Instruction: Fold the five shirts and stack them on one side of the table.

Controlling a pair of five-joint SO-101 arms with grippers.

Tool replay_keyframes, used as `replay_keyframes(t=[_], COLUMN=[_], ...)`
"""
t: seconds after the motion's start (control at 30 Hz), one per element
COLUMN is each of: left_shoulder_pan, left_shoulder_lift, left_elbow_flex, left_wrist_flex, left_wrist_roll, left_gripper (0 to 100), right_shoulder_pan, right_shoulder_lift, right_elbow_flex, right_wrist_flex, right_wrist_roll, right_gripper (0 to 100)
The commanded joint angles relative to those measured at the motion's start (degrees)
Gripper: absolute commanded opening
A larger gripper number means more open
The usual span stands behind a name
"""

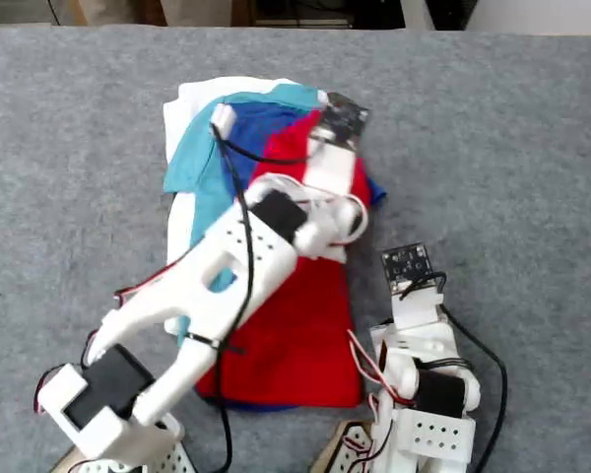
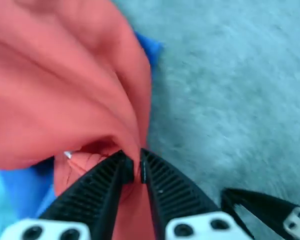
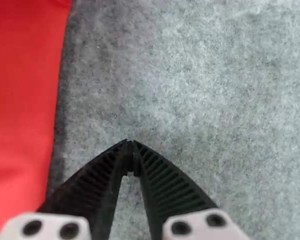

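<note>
Left pincer (image 2: 134,167) nips red shirt (image 2: 55,90); blue shirt (image 2: 149,46) mostly hidden, prob. underneath.

Grey felt-covered table (image 1: 532,148), with dim wooden furniture (image 1: 207,10) beyond its far edge.

Red shirt (image 1: 305,335): plain. Blue shirt (image 1: 261,118): royal, plain. Turquoise shirt (image 1: 192,163): plain. White shirt (image 1: 192,94). Bench (image 1: 492,148): mottled grey.
</note>
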Motion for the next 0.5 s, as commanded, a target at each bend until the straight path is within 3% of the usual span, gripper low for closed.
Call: replay_keyframes(t=[0.0, 0.23, 0.33, 0.47], left_shoulder_pan=[3.16, 1.67, -1.85, -12.57], left_shoulder_lift=[-2.68, -4.44, -6.37, -9.36], left_elbow_flex=[-2.73, -3.6, -6.15, -10.64], left_wrist_flex=[0.53, 5.1, 7.12, 10.2], left_wrist_roll=[0.18, 0.18, -0.18, -0.09], left_gripper=[10, 46, 48, 42], right_shoulder_pan=[-1.01, -1.01, -0.92, -0.57], right_shoulder_lift=[-6.46, -6.46, -6.46, -6.37], right_elbow_flex=[0.04, 0.04, 0.04, -0.22], right_wrist_flex=[0.18, 0.18, 0.18, -0.88], right_wrist_roll=[-0.62, -0.62, -0.44, -0.26], right_gripper=[0.5, 0.5, 0.5, 0.5])
